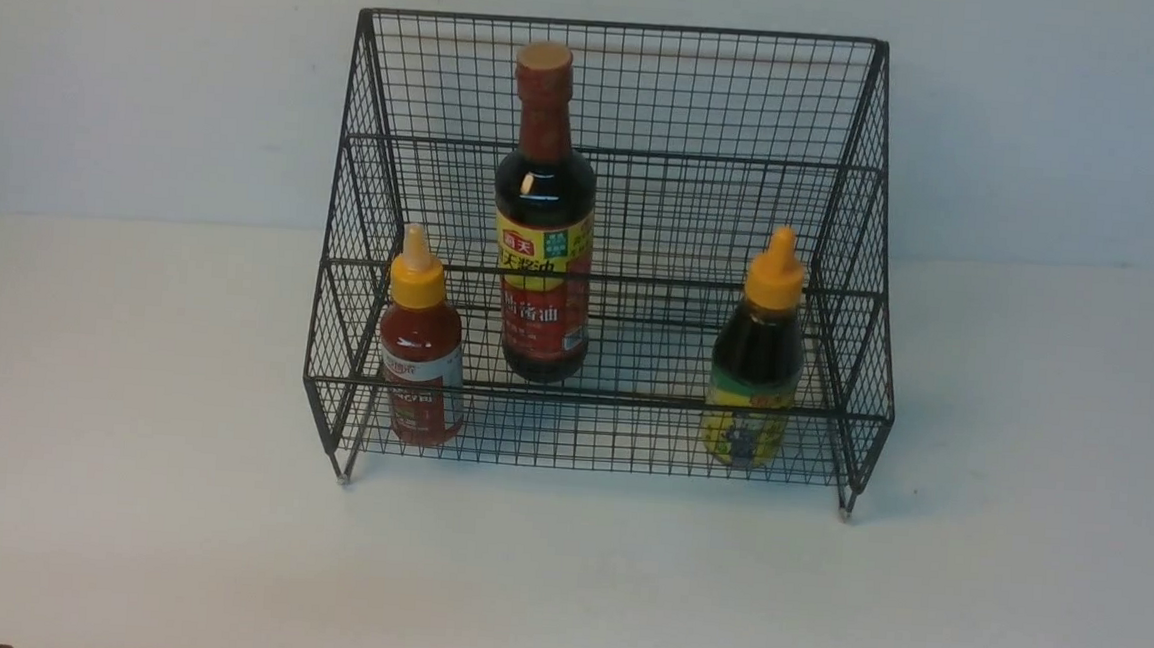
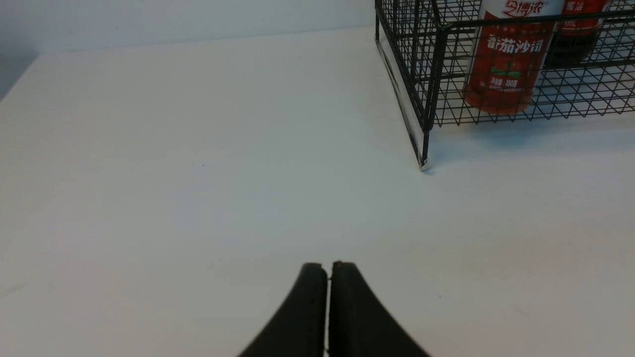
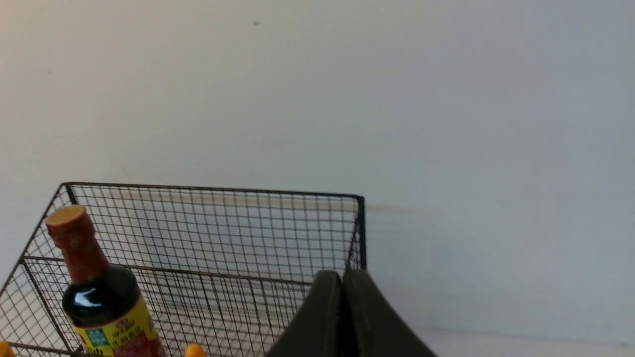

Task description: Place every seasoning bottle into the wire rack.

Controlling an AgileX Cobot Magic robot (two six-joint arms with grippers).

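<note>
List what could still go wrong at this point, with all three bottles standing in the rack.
1. The right tool, shut and empty, hangs well back from the wire rack; only a careless move towards it might clip its corner.
2. A jolt there could topple the tall bottle, whose cap nearly reaches the rim.
3. The left tool looks safely clear.

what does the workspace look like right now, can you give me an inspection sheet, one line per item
surface: white table, plain, no spills seen
wire rack: upright on its feet, at the middle of the table
tall dark bottle: upright in the rack, middle
small red bottle: upright in the lower front tier, robot's left
small dark bottle: upright in the lower front tier, robot's right
clutter: nothing seen
left gripper: shut, empty, away from the rack
right gripper: shut, empty, raised, well back from the rack
cables: nothing seen
surroundings: plain pale wall behind the table
</note>
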